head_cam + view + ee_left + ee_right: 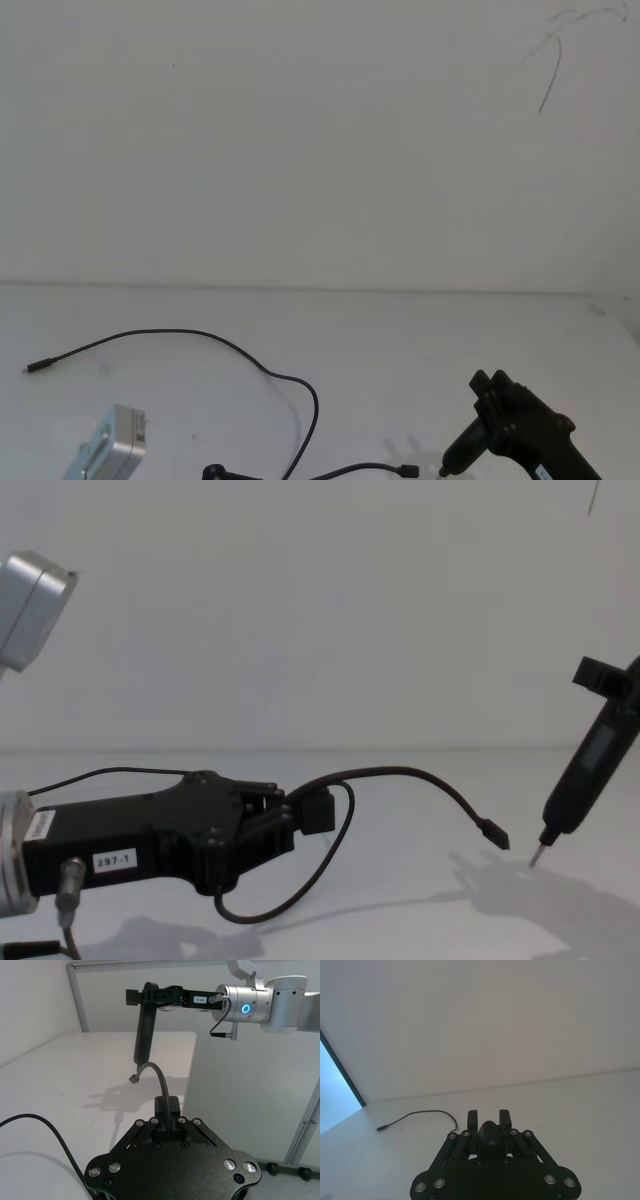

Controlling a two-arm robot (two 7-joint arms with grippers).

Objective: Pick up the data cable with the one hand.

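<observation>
Nearby, slim black tool beside cable plug.

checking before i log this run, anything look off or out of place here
Nothing looks damaged or spilled. The left gripper is shut on the data cable, its plug end held clear of the table. The right gripper holds a slim black tool nearby.
</observation>
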